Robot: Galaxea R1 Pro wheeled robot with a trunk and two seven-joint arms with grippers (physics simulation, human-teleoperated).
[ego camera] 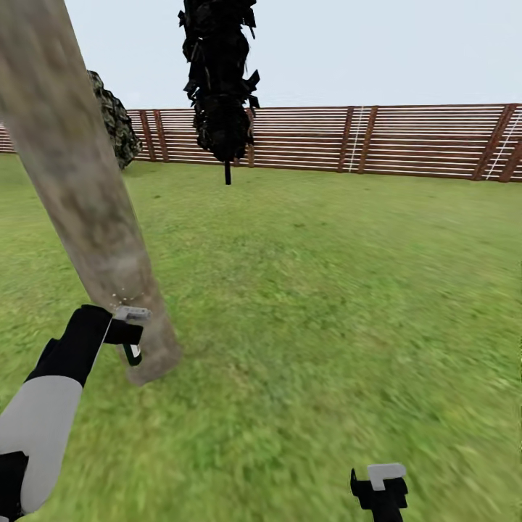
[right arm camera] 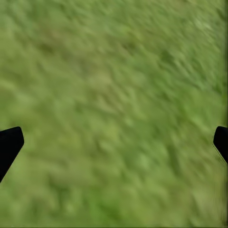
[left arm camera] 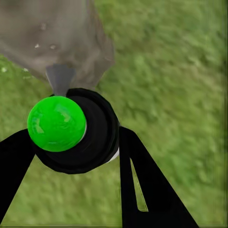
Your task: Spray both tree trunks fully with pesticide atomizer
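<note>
The left gripper [ego camera: 129, 335] has its jaws closed around the sprayer [left arm camera: 78, 130], a small dark body with a green cap, held a short way off the lower tree trunk [ego camera: 87, 210]. A few white specks [left arm camera: 43, 37] dot the bark. It looks light and rigid, best gripped around its round body. The right gripper [ego camera: 380, 484] hangs over grass [right arm camera: 114, 104], jaws wide and empty.

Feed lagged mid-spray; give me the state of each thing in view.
left end effector: shut on pesticide atomizer
pesticide atomizer: held, nozzle aimed at the trunk
tree trunk: few white specks low down, mostly bare
right end effector: open, empty, over grass
</note>
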